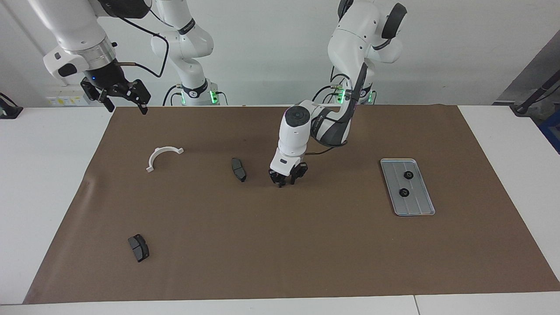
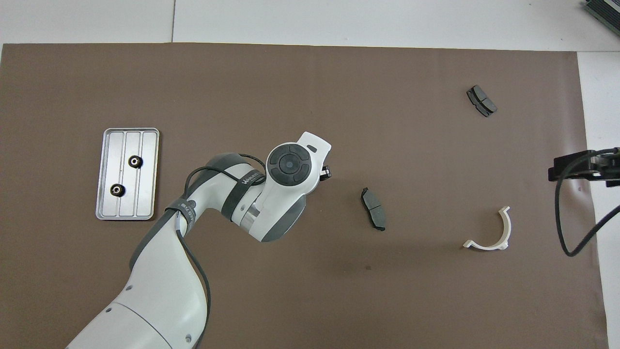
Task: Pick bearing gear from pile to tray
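Left tool (image 1: 284, 180): down at the brown mat (image 1: 280, 245), mid-surface, between the nearer brake pad and the tray; tips low at the mat, fingers drawn fairly narrow; impossible to tell whether anything sits between them.
Bearing gear under left tool: not visible in either view; covered by the wrist from overhead, hidden among the fingertips from the facing view.
Right tool (image 1: 124, 98): raised near the middle of the mat's edge at the right arm's end, waiting; fingers spread wide, nothing between them.
Tray (image 1: 420, 205): flat on the mat toward the left arm's end of the surface, well apart from the left tool; long side running away from the robots.
Gears in tray: two small black ones, (image 1: 408, 175) and (image 1: 404, 192), lying apart on a diagonal.
White curved bracket (image 1: 162, 156): on the mat toward the right arm's end, under no tool.
Nearer brake pad (image 1: 239, 169): near the left tool, toward the right arm's end from it, not touching.
Second brake pad (image 1: 138, 247): near the mat's corner farthest from the robots at the right arm's end, well apart from both tools.
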Controlling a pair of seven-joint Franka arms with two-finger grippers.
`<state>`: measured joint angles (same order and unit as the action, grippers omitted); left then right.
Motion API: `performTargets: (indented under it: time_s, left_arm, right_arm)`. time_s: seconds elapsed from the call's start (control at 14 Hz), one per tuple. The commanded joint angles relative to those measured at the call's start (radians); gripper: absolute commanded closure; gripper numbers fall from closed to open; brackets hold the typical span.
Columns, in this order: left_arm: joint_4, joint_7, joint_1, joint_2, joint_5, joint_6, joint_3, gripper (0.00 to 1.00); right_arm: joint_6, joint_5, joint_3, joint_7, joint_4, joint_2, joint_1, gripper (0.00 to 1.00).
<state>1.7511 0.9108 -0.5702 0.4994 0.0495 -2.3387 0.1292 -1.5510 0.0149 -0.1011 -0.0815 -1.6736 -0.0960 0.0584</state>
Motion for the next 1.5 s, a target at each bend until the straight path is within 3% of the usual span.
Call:
performTargets:
  time_s: [0.0,0.57,1.43]
  left_arm:
    - [-0.038,0.022,-0.023,0.024,0.024,0.010,-0.014,0.49]
    - [-0.074,0.023,-0.040,0.047,0.064,0.038,-0.014,0.55]
    - [-0.074,0.020,-0.037,0.047,0.066,0.052,-0.016,0.87]
  right_arm:
    - [0.044,0.019,0.000,0.029,0.027,0.019,-0.003,0.00]
    - [0.042,0.016,0.001,0.023,0.015,0.012,-0.002,0.00]
    - [0.040,0.003,0.000,0.025,0.015,0.002,-0.002,0.00]
